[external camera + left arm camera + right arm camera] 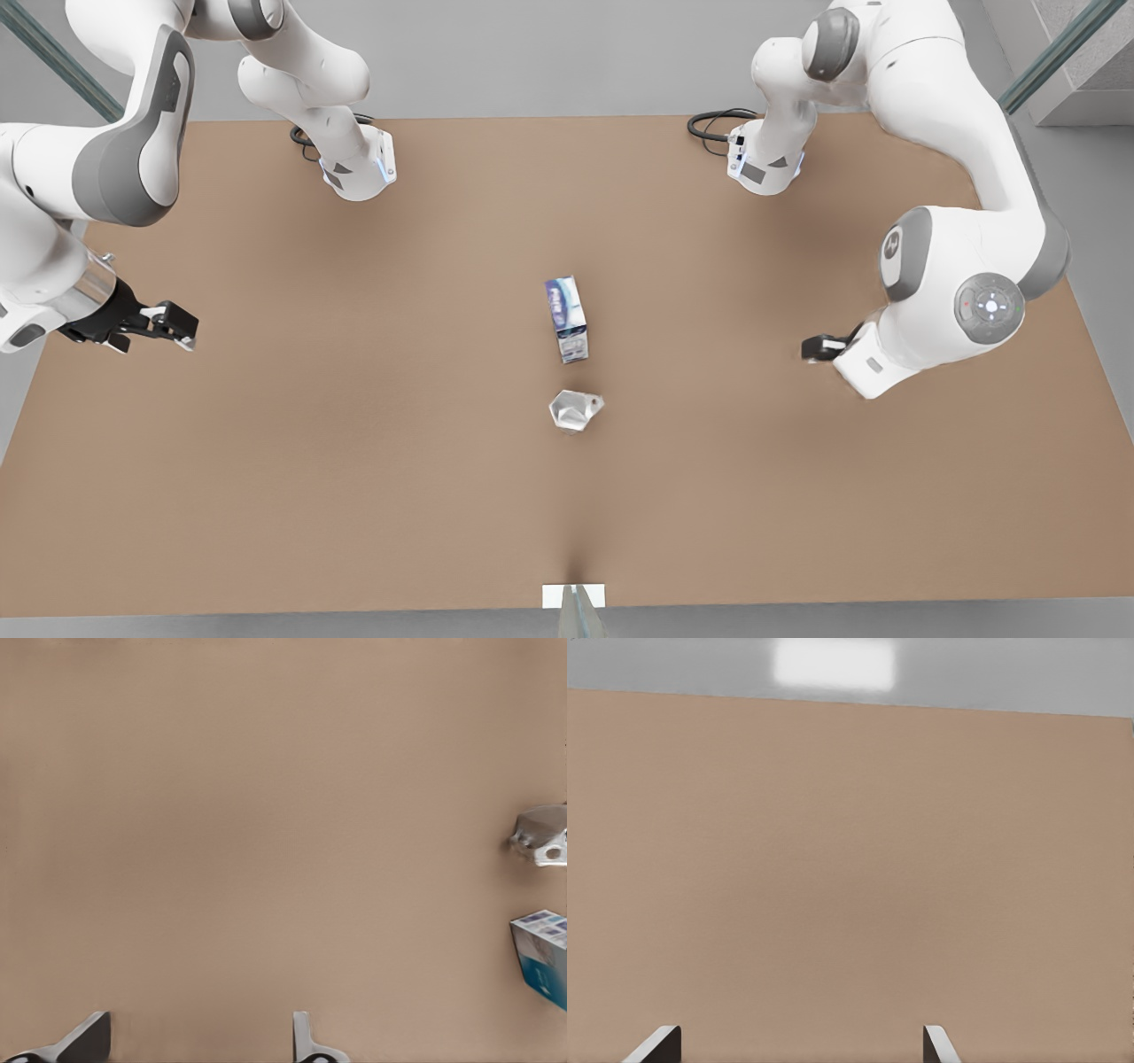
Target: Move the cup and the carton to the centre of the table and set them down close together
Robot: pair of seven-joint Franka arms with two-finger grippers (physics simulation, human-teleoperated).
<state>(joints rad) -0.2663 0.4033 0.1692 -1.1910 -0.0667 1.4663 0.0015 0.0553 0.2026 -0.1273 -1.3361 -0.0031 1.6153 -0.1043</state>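
Front view: the carton [566, 317] stands in the middle of the table [354, 461], with the cup [575, 410] just beside it. The job looks done. The left gripper [197, 1047] and right gripper [802, 1047] hang spread wide, empty, far from the carton.

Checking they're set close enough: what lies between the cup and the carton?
Nothing: in the front view only a short bare strip of table separates the cup from the carton; they stand apart, not touching.

You see even, soft, bright light from above; the arms throw only faint blurred shadows on the table [354, 461].
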